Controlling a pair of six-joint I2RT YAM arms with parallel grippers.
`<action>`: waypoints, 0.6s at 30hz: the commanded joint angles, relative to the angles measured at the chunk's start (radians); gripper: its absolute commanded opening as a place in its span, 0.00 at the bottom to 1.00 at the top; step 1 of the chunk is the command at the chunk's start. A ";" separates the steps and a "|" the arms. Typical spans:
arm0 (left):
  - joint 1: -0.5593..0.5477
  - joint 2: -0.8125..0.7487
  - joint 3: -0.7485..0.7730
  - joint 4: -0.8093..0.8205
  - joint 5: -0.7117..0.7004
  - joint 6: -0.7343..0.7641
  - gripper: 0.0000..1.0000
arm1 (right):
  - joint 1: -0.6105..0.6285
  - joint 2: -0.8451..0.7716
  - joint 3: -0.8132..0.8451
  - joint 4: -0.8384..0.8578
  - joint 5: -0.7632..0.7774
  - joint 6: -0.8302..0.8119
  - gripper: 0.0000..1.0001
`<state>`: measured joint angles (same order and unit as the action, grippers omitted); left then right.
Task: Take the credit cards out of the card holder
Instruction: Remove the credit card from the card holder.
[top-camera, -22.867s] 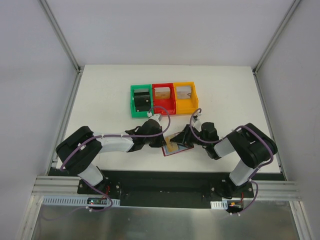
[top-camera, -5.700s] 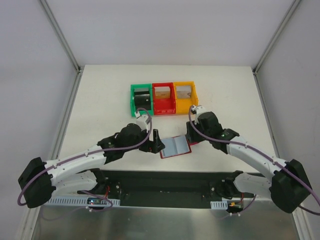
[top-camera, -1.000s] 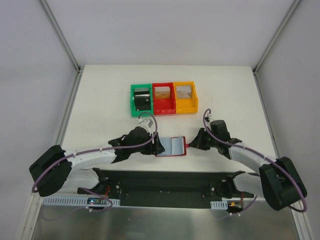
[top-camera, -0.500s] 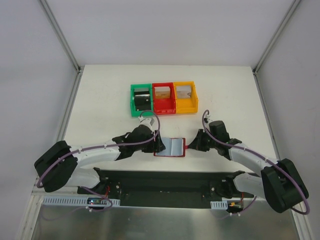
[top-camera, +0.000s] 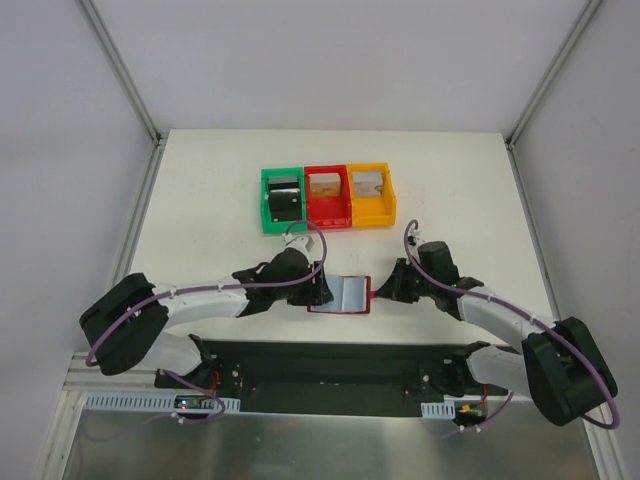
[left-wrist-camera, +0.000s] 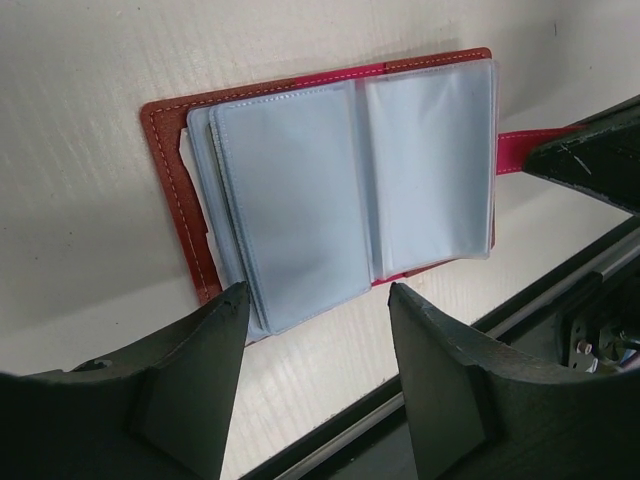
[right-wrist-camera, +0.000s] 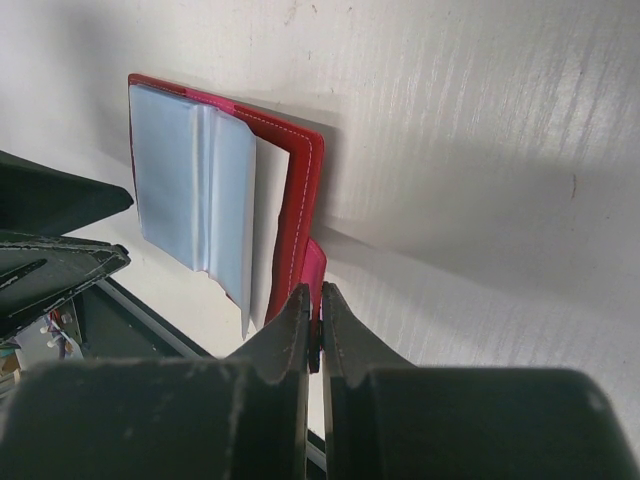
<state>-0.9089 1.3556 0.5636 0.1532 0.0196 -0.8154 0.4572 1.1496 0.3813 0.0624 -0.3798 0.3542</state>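
The card holder (top-camera: 341, 294) lies open near the table's front edge, its dark-red cover (left-wrist-camera: 170, 160) down and its grey-blue sleeves (left-wrist-camera: 330, 180) up. No credit cards show in the sleeves. My left gripper (top-camera: 317, 287) stands open at the holder's left half. Its fingers (left-wrist-camera: 205, 360) straddle the sleeves' near edge with nothing between them. My right gripper (top-camera: 384, 289) is shut on the little red tab strap (right-wrist-camera: 316, 262) at the holder's right edge (right-wrist-camera: 300, 200). The strap (left-wrist-camera: 515, 150) also shows in the left wrist view.
A green bin (top-camera: 283, 201) with a black block, a red bin (top-camera: 327, 197) and a yellow bin (top-camera: 371, 195) stand in a row behind the holder. The red and yellow bins hold pale flat things. The black base rail (top-camera: 330, 360) runs just in front.
The left arm has shifted a little right, and its gripper stays at the holder's left side. The holder has slid slightly left. The right gripper now pinches the strap.
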 joint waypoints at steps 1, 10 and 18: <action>0.001 0.016 0.032 0.034 0.036 0.019 0.57 | 0.008 -0.008 0.027 0.004 -0.007 -0.011 0.00; 0.002 0.053 0.035 0.036 0.046 0.018 0.56 | 0.011 -0.005 0.028 0.004 -0.010 -0.009 0.00; 0.002 0.066 0.039 0.077 0.088 0.019 0.56 | 0.017 0.001 0.033 0.005 -0.011 -0.008 0.00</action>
<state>-0.9089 1.4139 0.5797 0.1898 0.0711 -0.8143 0.4633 1.1500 0.3817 0.0628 -0.3798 0.3542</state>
